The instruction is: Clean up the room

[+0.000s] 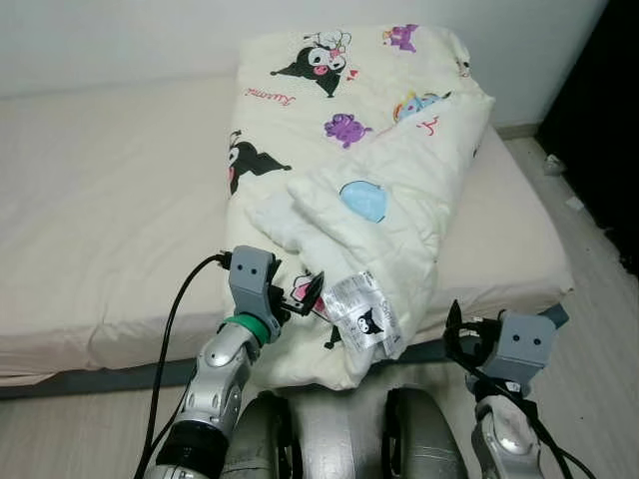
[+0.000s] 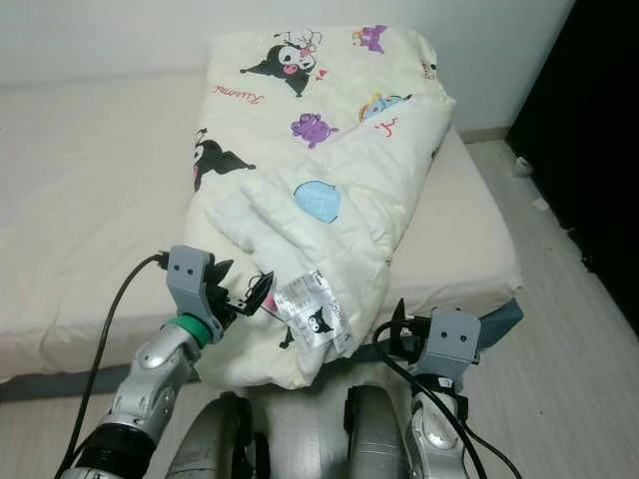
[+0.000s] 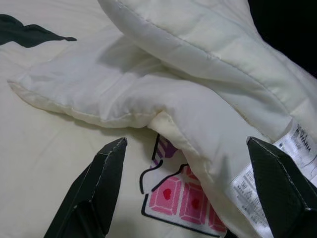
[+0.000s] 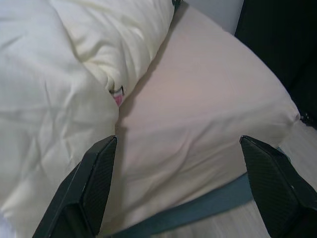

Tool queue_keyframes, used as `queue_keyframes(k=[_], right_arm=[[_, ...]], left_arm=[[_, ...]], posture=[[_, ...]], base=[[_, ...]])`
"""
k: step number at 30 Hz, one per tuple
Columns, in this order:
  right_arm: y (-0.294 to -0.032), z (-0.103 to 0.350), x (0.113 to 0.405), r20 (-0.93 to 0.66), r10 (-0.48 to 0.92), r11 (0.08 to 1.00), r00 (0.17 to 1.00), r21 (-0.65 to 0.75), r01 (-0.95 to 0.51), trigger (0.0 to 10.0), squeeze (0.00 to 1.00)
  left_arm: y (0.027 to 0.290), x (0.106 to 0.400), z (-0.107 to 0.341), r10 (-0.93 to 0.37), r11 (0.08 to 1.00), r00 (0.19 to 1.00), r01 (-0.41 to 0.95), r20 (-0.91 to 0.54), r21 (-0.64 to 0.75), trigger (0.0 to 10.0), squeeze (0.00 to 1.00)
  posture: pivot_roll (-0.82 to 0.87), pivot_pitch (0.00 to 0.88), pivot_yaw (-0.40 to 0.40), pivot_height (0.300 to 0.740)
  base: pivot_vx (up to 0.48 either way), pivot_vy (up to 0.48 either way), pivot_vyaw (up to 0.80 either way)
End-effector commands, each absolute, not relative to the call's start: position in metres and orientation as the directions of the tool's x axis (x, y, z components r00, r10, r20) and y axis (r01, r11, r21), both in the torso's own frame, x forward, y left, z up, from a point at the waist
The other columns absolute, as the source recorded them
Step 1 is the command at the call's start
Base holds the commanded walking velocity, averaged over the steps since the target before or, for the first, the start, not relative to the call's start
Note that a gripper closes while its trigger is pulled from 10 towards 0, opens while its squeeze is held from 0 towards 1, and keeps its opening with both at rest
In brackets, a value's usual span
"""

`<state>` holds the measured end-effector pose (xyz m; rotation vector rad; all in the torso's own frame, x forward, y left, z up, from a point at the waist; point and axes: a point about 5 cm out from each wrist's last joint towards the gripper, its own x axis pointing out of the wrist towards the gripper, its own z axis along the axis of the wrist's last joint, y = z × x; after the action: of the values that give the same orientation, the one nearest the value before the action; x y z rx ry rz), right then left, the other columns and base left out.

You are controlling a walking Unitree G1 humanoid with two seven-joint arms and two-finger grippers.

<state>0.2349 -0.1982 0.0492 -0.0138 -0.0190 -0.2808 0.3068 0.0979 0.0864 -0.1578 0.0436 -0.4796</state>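
The blanket [image 1: 349, 190] is soft and cream, with little cartoon pictures on it. It lies folded in a thick pile on our bed [image 1: 110, 210], nearer the bed's right side. Its near end hangs a bit over the front edge of the bed. A white tag [image 1: 361, 311] with a small cartoon face sticks out at that near end.

Our left gripper [image 1: 305, 295] is up at the front edge of the blanket, just beside the tag. Its two black fingers [image 3: 101, 183] are spread wide apart and hold nothing. Between them we see a folded corner of the blanket and a pink and black picture.

Our right gripper [image 4: 181, 186] is lower down, near the front right edge of the bed. Its fingers [image 4: 94, 183] are spread wide too, with nothing in them. They point at the bare bed sheet, right beside the blanket.

The floor [image 1: 599, 329] on the right is light wood.
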Motion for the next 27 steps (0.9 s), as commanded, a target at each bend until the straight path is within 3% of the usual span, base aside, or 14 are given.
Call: queue_keyframes(k=[1, 3, 5, 7, 11, 17, 22, 27], right_arm=[[-0.195, 0.046, 0.231, 0.010, -0.272, 0.962, 0.962, -0.009, 0.272, 10.0, 0.00], [-0.195, 0.046, 0.229, 0.010, -0.271, 0.962, 0.962, -0.010, 0.271, 10.0, 0.00], [-0.194, 0.041, 0.223, -0.004, -0.255, 0.967, 0.967, -0.024, 0.255, 10.0, 0.00], [-0.191, 0.033, 0.217, -0.030, -0.218, 0.975, 0.975, -0.047, 0.216, 10.0, 0.00], [-0.190, 0.024, 0.207, -0.059, -0.187, 0.982, 0.981, -0.049, 0.184, 10.0, 0.00], [-0.193, 0.036, 0.200, -0.011, -0.199, 0.980, 0.980, 0.003, 0.199, 10.0, 0.00], [-0.186, 0.047, 0.204, 0.045, -0.145, 0.989, 0.988, 0.040, 0.143, 10.0, 0.00], [-0.167, 0.059, 0.206, 0.096, 0.022, 0.998, 0.995, 0.064, -0.029, 10.0, 0.00]], left_arm=[[0.100, 0.305, 0.084, -0.465, 0.873, 0.885, 0.455, -0.017, -0.175, 10.0, 0.00], [0.098, 0.306, 0.089, -0.482, 0.859, 0.876, 0.474, 0.005, -0.194, 10.0, 0.00], [0.087, 0.307, 0.106, -0.586, 0.767, 0.807, 0.581, 0.071, -0.274, 10.0, 0.00], [0.078, 0.310, 0.104, -0.624, 0.743, 0.781, 0.605, 0.028, -0.288, 10.0, 0.00], [0.081, 0.320, 0.092, -0.557, 0.815, 0.828, 0.529, -0.063, -0.238, 10.0, 0.00], [0.094, 0.337, 0.085, -0.450, 0.870, 0.884, 0.403, -0.126, -0.283, 10.0, 0.00], [0.103, 0.344, 0.090, -0.401, 0.877, 0.910, 0.350, -0.102, -0.329, 10.0, 0.00], [0.119, 0.352, 0.101, -0.380, 0.831, 0.925, 0.327, -0.030, -0.451, 10.0, 0.00]], posture=[[-0.06, 0.140, 0.130, 0.635], [-0.06, 0.141, 0.129, 0.635], [-0.06, 0.156, 0.116, 0.635], [-0.06, 0.169, 0.113, 0.635], [-0.07, 0.182, 0.121, 0.635], [-0.10, 0.223, 0.148, 0.635], [-0.10, 0.232, 0.158, 0.635], [-0.11, 0.240, 0.169, 0.635]], base=[[0.000, 0.000, 0.00], [0.000, 0.000, 0.00], [0.000, 0.000, 0.00], [0.000, 0.000, 0.00], [0.000, 0.000, 0.00], [0.000, 0.000, 0.00], [0.000, 0.000, 0.00], [0.000, 0.000, 0.00]])
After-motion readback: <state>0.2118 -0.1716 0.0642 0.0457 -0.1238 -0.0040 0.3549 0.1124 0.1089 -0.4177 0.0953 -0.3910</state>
